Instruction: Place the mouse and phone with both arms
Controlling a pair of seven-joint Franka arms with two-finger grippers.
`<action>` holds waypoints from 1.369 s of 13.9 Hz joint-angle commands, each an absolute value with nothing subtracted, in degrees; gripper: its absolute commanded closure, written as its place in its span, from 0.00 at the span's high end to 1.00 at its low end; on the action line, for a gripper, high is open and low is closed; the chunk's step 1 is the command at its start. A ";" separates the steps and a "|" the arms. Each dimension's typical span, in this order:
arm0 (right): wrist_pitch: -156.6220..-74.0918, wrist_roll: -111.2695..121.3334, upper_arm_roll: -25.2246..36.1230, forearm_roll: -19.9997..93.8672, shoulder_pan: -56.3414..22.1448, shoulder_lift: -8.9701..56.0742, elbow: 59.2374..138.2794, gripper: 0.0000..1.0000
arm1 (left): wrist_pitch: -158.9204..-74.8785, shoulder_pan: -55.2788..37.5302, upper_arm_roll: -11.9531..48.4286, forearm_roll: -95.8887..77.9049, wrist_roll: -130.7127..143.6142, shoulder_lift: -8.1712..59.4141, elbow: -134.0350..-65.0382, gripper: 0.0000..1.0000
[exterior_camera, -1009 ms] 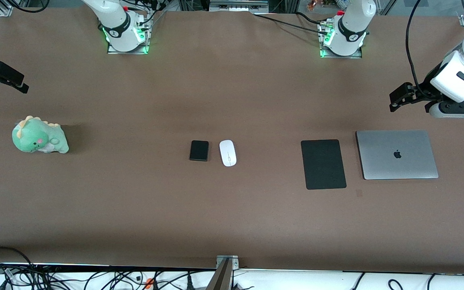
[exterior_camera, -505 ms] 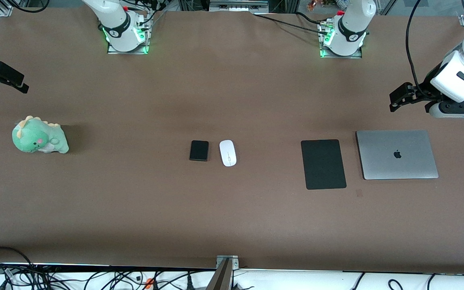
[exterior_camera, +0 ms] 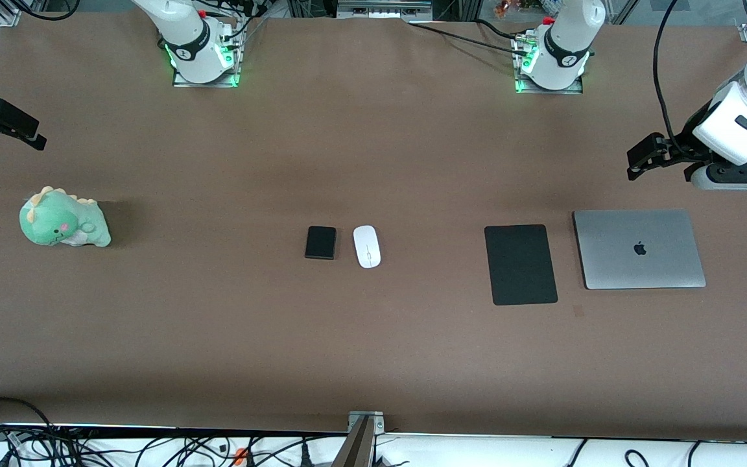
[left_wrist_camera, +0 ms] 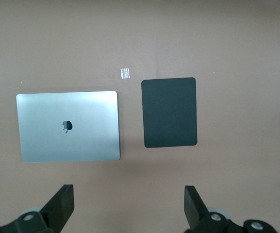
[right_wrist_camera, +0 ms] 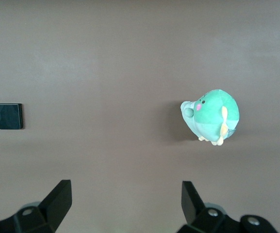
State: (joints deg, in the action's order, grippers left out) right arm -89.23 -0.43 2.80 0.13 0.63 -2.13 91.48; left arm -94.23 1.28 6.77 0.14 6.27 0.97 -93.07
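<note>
Mouse [exterior_camera: 367, 246] well apart from left claw [exterior_camera: 647, 155]

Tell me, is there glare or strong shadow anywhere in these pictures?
Front view: soft even light, the plush dinosaur casts a dim shadow, green base lights glow. Left wrist view: a pale sheen brightens the laptop lid. Right wrist view: the dinosaur has a faint shadow beside it.
</note>
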 commanded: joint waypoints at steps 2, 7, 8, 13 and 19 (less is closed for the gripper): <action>-88.95 -0.70 2.64 0.97 0.70 -2.99 92.20 1.00 | -93.43 1.58 7.03 1.14 5.80 1.67 -91.32 1.00; -88.95 -0.70 2.64 0.97 0.70 -3.08 92.20 1.00 | -93.43 1.49 7.03 1.14 5.80 1.76 -91.32 1.00; -88.95 -0.70 2.64 0.97 0.70 -3.08 92.20 1.00 | -93.43 1.49 7.03 1.14 5.89 1.76 -91.32 1.00; -87.98 0.09 2.64 0.97 0.62 -2.29 92.20 1.00 | -93.43 -1.40 7.74 0.00 5.19 4.21 -90.09 1.00; -84.55 -0.97 2.64 0.88 -0.96 2.19 92.11 1.00 | -89.75 -2.37 7.82 -0.17 4.92 11.25 -89.38 1.00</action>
